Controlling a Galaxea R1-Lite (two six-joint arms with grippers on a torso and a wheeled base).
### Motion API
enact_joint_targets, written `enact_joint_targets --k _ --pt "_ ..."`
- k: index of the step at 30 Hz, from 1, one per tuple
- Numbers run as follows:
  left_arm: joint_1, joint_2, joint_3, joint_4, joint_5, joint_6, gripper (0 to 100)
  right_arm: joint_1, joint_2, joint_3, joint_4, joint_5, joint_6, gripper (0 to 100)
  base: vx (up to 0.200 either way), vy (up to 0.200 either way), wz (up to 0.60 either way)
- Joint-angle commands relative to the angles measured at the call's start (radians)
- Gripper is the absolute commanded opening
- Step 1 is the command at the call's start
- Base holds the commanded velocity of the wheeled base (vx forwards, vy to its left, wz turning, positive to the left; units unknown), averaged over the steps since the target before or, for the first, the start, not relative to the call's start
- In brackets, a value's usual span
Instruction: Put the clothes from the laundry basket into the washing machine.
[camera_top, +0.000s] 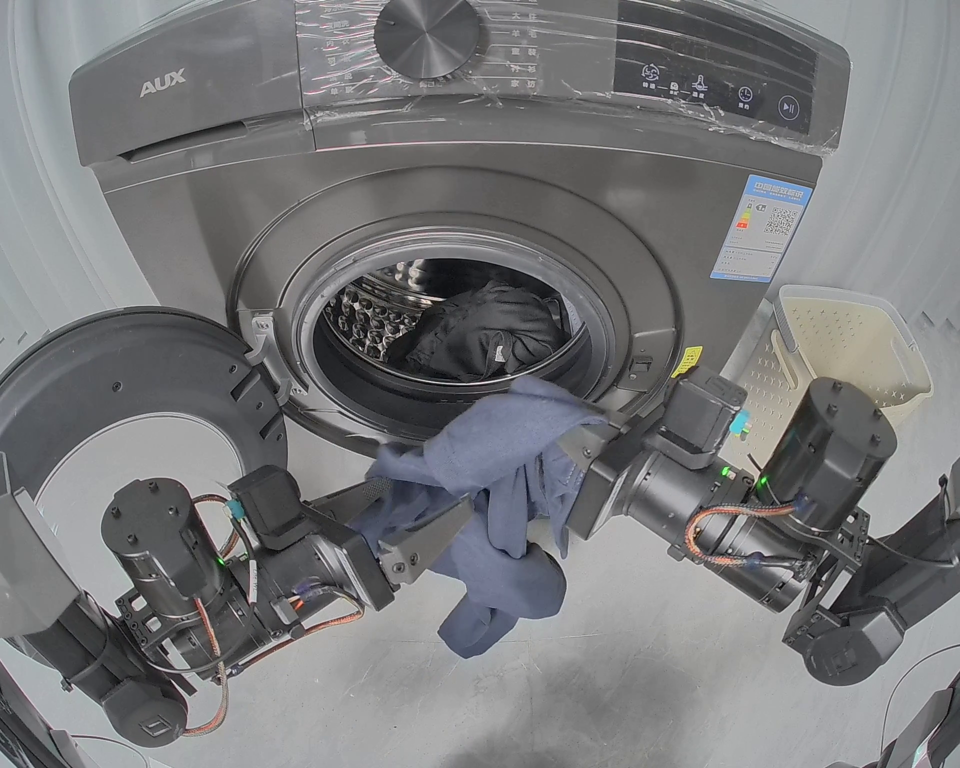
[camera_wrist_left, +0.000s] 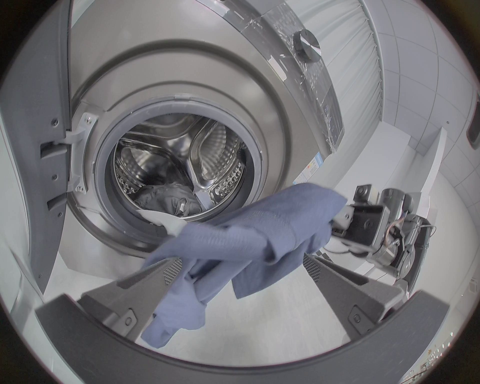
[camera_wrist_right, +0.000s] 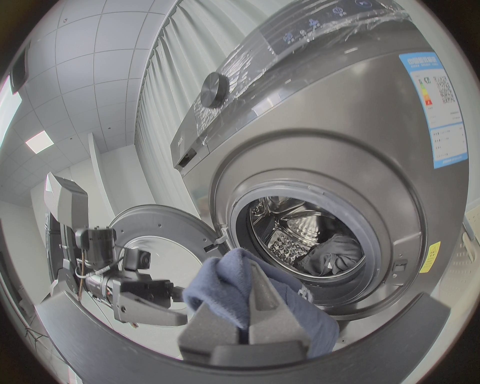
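Observation:
A blue garment (camera_top: 500, 470) hangs in front of the washing machine's open drum (camera_top: 370, 310), its top edge at the door seal. My right gripper (camera_top: 588, 448) is shut on its upper right part; the fingers (camera_wrist_right: 265, 305) pinch the cloth (camera_wrist_right: 225, 280). My left gripper (camera_top: 435, 535) is open below and left of it, with the cloth (camera_wrist_left: 240, 240) hanging between its fingers. A black garment (camera_top: 480, 335) lies inside the drum. The cream laundry basket (camera_top: 800, 300) stands to the right of the machine.
The round door (camera_top: 120, 400) is swung fully open to the left, beside my left arm. Grey floor (camera_top: 650, 660) lies open below the hanging cloth. The machine's front panel (camera_top: 700, 260) rises right behind both grippers.

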Motion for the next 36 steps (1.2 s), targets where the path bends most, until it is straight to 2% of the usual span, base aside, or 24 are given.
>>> enact_joint_targets --k 1,2,3,4,7,11,14,18,19,20,21,26,28,36 --pt "0.0 0.025 0.017 0.001 -0.001 0.004 100 -0.002 -0.035 0.002 0.0 -0.001 0.0 0 0.0 0.0 0.0" --pt "0.001 0.042 0.026 0.001 -0.001 0.019 100 -0.004 -0.039 0.002 0.0 -0.005 0.0 0 0.0 0.0 0.0" --pt "0.001 0.044 0.026 0.001 -0.001 0.019 100 -0.004 -0.039 0.002 0.0 -0.005 0.0 0 0.0 0.0 0.0" --pt "0.003 0.064 0.033 0.001 -0.001 0.033 100 -0.004 -0.041 0.001 0.002 -0.01 -0.002 0 0.0 0.0 0.0" --pt "0.003 0.085 0.049 0.001 -0.001 0.047 100 -0.004 -0.039 -0.002 0.002 -0.013 -0.002 0 0.0 0.0 0.0" --pt "0.001 0.121 0.072 -0.001 -0.004 0.08 100 -0.005 -0.033 -0.021 0.005 -0.025 -0.002 0 0.0 0.0 0.0" --pt "-0.003 0.131 0.09 -0.004 -0.005 0.087 100 -0.007 -0.031 -0.041 0.016 -0.047 -0.003 0 0.0 0.0 0.0" --pt "-0.02 0.157 0.115 -0.006 -0.007 0.099 100 -0.016 -0.011 -0.067 0.019 -0.048 -0.003 0 0.0 0.0 0.0" --pt "-0.034 0.164 0.116 -0.006 -0.007 0.113 100 -0.016 -0.002 -0.079 0.019 -0.05 -0.003 0 0.0 0.0 0.0" --pt "-0.034 0.164 0.116 -0.006 -0.007 0.113 100 -0.016 -0.002 -0.079 0.019 -0.05 -0.003 0 0.0 0.0 0.0" --pt "-0.039 0.174 0.118 -0.004 -0.007 0.133 100 -0.016 0.016 -0.102 0.02 -0.05 -0.003 0 0.0 0.0 0.0" --pt "-0.042 0.263 0.101 -0.006 -0.007 0.169 100 -0.013 0.053 -0.159 0.022 -0.05 -0.002 0 0.0 0.0 0.0" --pt "-0.042 0.309 0.076 -0.007 -0.007 0.179 100 -0.007 0.059 -0.163 0.025 -0.051 -0.002 0 0.0 0.0 0.0" --pt "-0.026 0.378 -0.056 -0.006 -0.007 0.172 100 0.001 0.058 -0.159 0.025 -0.051 0.0 0 0.0 0.0 0.0"
